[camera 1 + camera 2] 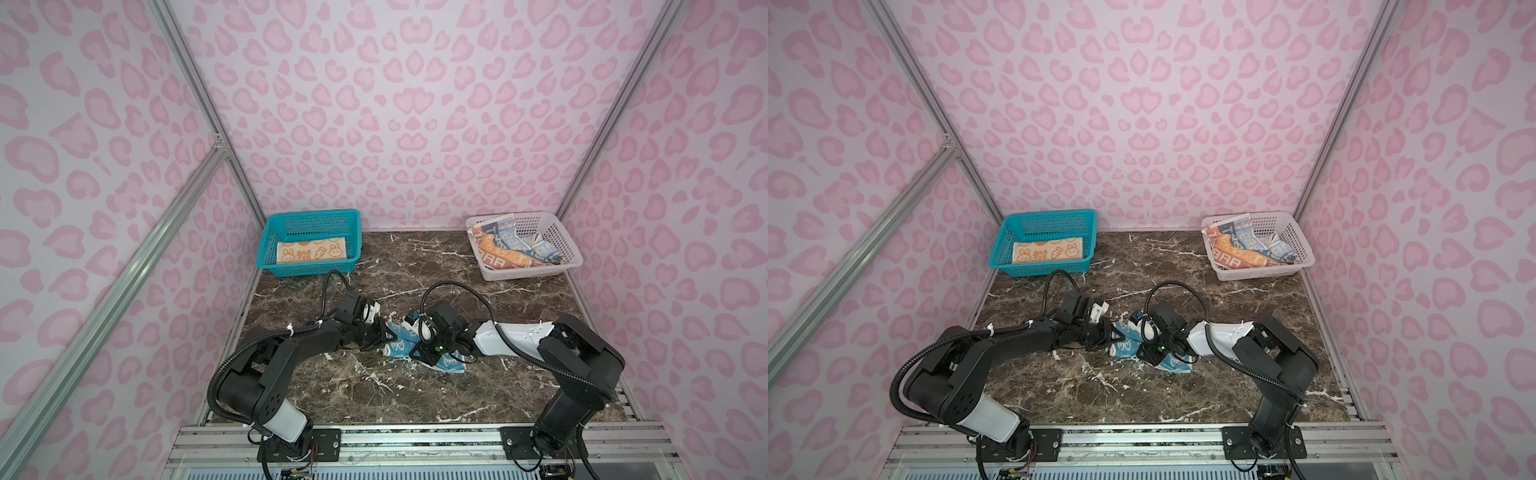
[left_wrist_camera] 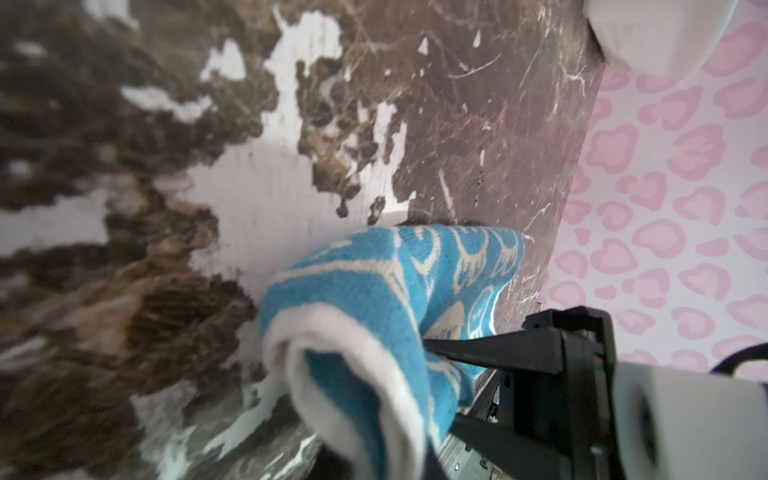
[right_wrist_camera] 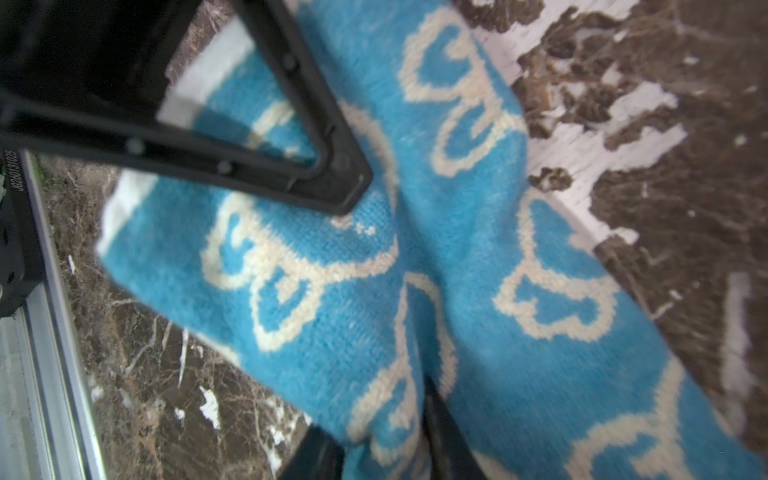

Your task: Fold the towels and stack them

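A dark brown marble-patterned tabletop sits inside a booth of pink leopard-print walls.

The blue towel with white bunnies lies crumpled on the table, a little in front of its middle and between the 2 grippers, in both top views. The left gripper is clenched on the towel's left end. In the left wrist view its black fingers pinch a bunched, white-edged corner that curls up off the surface. The right gripper is down on the towel's other side. In the right wrist view its jaws stand apart with a fold of the cloth between them, 1 finger of the left gripper lying on top. I cannot tell whether they are actually gripping the cloth.

At the back left, the orange-cream bunny towel lies folded flat inside the teal basket. At the back right, the orange and blue lettered towel sits rumpled in the white basket. Both baskets stand well apart from the arms.
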You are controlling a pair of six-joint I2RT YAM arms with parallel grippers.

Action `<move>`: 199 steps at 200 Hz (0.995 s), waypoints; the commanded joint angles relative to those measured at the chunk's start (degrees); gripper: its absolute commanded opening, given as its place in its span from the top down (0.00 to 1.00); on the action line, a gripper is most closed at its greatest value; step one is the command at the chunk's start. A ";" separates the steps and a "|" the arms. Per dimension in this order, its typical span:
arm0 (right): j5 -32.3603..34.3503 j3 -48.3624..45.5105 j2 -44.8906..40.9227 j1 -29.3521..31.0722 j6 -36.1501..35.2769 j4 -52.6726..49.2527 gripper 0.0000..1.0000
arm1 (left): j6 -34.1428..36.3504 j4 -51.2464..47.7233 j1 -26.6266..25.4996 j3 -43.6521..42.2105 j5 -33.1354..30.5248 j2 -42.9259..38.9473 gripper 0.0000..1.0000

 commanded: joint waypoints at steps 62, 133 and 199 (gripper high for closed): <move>18.87 -5.84 -14.90 1.18 2.13 1.80 0.02 | 23.45 -24.19 2.51 22.80 0.07 3.66 0.97; 23.07 -4.42 -17.95 1.13 4.00 2.13 0.01 | 39.95 -41.03 11.03 53.47 -6.57 13.29 0.97; 26.20 -2.13 -17.02 1.06 5.58 9.58 0.01 | 41.24 -39.26 20.92 70.79 -6.10 26.05 0.97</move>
